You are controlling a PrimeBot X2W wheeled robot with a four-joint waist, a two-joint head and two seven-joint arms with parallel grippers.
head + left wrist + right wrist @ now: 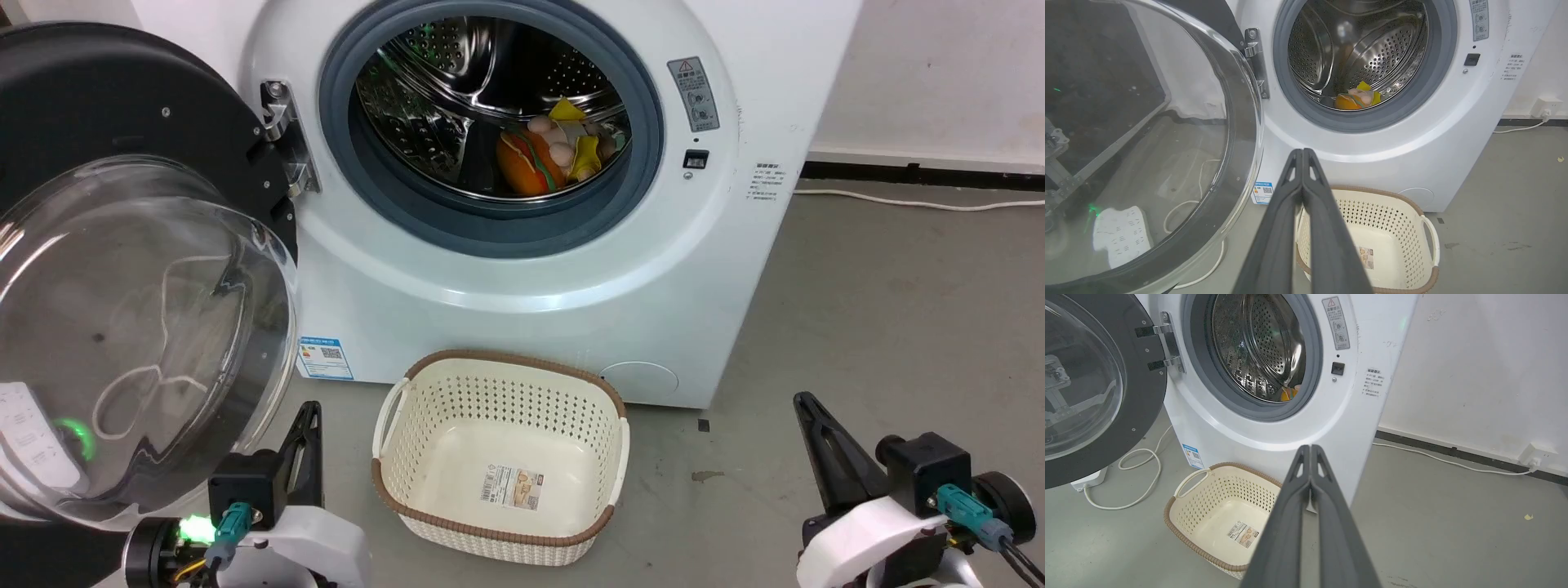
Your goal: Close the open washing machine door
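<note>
The white washing machine (506, 310) (1412, 134) (1274, 428) stands ahead with its steel drum exposed. Its door (122, 286) (1147, 143) (1098, 388), black-rimmed with a bulging glass bowl, hangs wide open on the left from a metal hinge (282, 135). Orange and yellow soft items (555, 151) lie inside the drum. My left gripper (310, 408) (1303, 152) is shut and empty, just right of the door's lower edge, apart from it. At the lower right my right gripper (804, 400) (1310, 447) is shut, empty, over the floor.
An empty cream basket (441, 498) (1404, 212) (1184, 514) with a brown rim sits on the grey floor before the machine, between my grippers. A white cable (1139, 469) and power strip lie on the floor under the open door. A wall runs behind on the right.
</note>
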